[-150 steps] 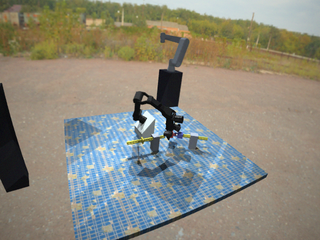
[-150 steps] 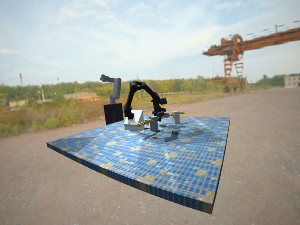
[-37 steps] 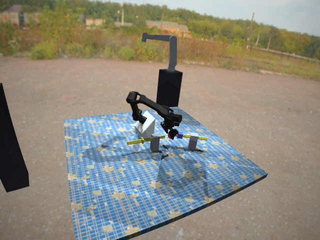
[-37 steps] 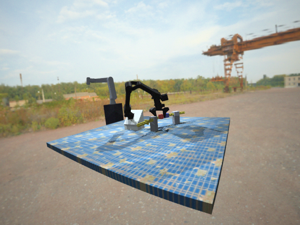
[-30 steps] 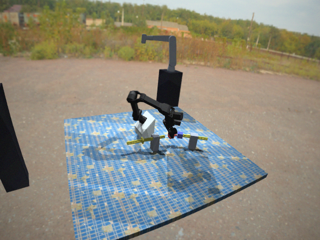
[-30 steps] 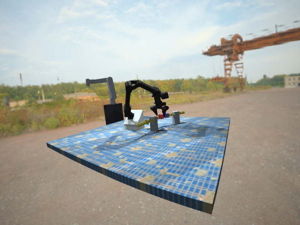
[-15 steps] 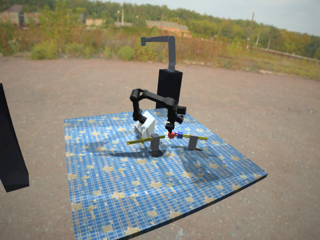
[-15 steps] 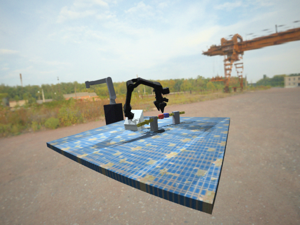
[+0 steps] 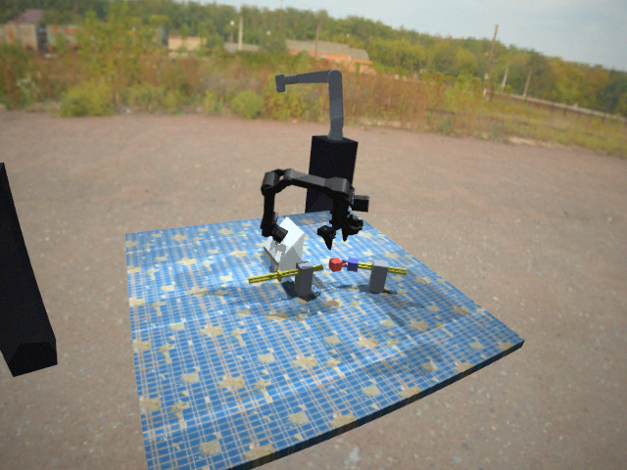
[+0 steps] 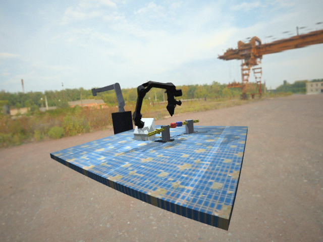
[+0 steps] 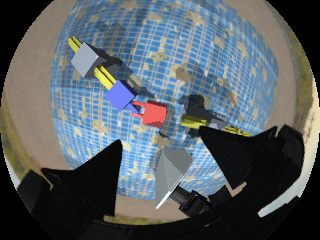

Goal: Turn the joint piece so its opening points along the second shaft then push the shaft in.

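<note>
The red joint piece (image 9: 335, 263) (image 10: 173, 125) (image 11: 154, 114) hangs on hinges from the blue piece (image 9: 353, 263) (image 10: 178, 123) (image 11: 121, 95). That sits on the yellow first shaft (image 9: 397, 270) (image 10: 197, 121) (image 11: 105, 77), held by a grey block (image 9: 378, 279) (image 10: 189, 128) (image 11: 86, 60). The yellow second shaft (image 9: 263, 278) (image 10: 154, 133) (image 11: 192, 121) runs through another grey block (image 9: 304, 283) (image 10: 165, 134) (image 11: 216, 122). Its end is a short gap from the red piece, which looks roughly in line with it. My gripper (image 9: 337, 243) (image 11: 162, 136) is open and empty above the red piece, touching nothing.
A pale wedge-shaped block (image 9: 293, 253) (image 10: 146, 130) (image 11: 172, 167) stands behind the second shaft, near my arm's base. A grey arm (image 9: 335, 106) (image 10: 119, 96) on a black pedestal (image 9: 331, 162) (image 10: 122, 122) stands behind the patterned table (image 9: 243, 384) (image 10: 146, 179). A black post (image 9: 23, 304) is at the left.
</note>
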{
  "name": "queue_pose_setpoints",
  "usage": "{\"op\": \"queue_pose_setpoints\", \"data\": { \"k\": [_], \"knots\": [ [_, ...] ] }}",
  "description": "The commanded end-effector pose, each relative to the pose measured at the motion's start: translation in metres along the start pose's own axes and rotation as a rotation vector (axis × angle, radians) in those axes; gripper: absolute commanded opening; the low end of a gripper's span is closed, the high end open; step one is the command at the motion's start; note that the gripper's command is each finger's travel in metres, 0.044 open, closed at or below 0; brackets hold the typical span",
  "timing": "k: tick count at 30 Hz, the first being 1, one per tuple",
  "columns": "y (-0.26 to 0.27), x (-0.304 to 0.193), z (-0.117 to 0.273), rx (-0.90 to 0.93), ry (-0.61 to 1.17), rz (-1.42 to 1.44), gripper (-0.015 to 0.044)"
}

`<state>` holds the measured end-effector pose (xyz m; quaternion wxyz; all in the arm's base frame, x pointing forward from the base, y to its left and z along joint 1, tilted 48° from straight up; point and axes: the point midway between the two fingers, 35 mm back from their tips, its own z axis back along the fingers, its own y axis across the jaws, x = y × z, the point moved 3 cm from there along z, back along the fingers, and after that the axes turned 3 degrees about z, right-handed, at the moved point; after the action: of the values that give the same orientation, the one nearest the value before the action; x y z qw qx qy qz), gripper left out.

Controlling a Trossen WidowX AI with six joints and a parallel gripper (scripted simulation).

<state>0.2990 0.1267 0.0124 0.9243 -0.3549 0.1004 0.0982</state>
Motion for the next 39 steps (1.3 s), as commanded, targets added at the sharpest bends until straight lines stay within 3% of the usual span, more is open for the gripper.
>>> {"op": "queue_pose_setpoints", "data": {
  "k": [1, 9, 17, 39],
  "knots": [
    [0.003, 0.0, 0.011, -0.028, 0.002, -0.116, 0.044],
    [0.007, -0.004, 0.033, -0.075, -0.001, -0.362, 0.044],
    [0.005, -0.005, 0.033, -0.063, -0.001, -0.357, 0.044],
    [-0.048, -0.018, 0.011, 0.175, 0.067, -1.052, 0.044]
  ]
}}
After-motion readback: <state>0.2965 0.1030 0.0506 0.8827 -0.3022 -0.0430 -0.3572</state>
